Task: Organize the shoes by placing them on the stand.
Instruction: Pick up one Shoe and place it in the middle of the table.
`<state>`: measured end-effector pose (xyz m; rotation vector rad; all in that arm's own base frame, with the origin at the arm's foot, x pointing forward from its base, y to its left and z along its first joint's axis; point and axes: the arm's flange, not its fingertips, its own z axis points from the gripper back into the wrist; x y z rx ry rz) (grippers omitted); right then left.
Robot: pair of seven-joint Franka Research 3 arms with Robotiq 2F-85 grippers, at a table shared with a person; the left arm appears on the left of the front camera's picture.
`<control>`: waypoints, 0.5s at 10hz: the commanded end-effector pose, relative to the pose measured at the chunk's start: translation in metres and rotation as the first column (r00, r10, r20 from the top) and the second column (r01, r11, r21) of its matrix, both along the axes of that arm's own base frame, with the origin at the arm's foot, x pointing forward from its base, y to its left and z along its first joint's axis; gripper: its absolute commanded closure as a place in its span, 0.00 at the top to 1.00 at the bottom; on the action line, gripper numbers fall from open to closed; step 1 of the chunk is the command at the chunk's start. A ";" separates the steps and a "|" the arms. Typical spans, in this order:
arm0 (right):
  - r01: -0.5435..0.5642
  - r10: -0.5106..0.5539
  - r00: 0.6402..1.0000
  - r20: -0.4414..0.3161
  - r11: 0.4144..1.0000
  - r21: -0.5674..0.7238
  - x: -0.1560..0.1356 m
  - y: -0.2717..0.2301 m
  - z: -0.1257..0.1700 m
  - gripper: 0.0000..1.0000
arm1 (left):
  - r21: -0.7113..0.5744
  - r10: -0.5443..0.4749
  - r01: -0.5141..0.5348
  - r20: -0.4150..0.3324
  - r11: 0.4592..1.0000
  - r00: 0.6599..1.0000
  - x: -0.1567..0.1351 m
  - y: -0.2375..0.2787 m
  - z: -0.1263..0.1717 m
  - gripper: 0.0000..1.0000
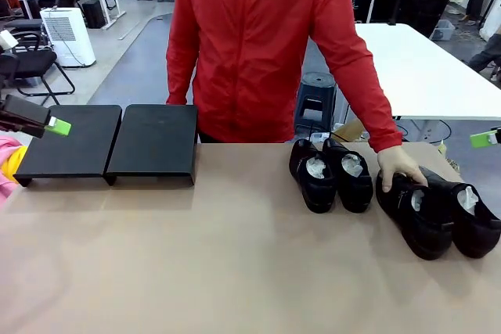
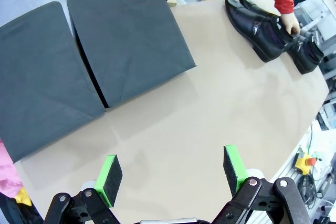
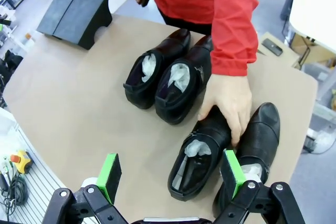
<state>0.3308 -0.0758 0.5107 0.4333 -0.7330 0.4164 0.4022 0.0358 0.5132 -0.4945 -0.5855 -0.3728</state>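
1. Stand (image 2: 126,30): ahead of left gripper (image 2: 172,172), apart from its fingertips; jaws wide open, nothing held.
2. Shoes (image 3: 173,85): all four on table (image 3: 79,93) ahead of right gripper (image 3: 170,174), nearest pair just past its fingertips; jaws wide open, nothing held.
3. Person's hand (image 3: 227,100) rests on that nearest pair.

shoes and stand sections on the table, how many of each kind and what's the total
black shoes: 4
stand sections: 2
total: 6
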 end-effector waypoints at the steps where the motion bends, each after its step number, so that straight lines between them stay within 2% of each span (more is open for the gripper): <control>1: -0.002 0.002 1.000 -0.001 1.000 0.012 0.001 0.001 0.000 1.00 | -0.015 -0.011 0.011 0.004 1.000 1.000 0.000 0.001 0.000 1.00; 5: -0.002 0.002 1.000 -0.001 1.000 0.012 0.001 0.001 0.000 1.00 | -0.015 -0.011 0.011 0.004 1.000 1.000 0.000 0.001 0.000 1.00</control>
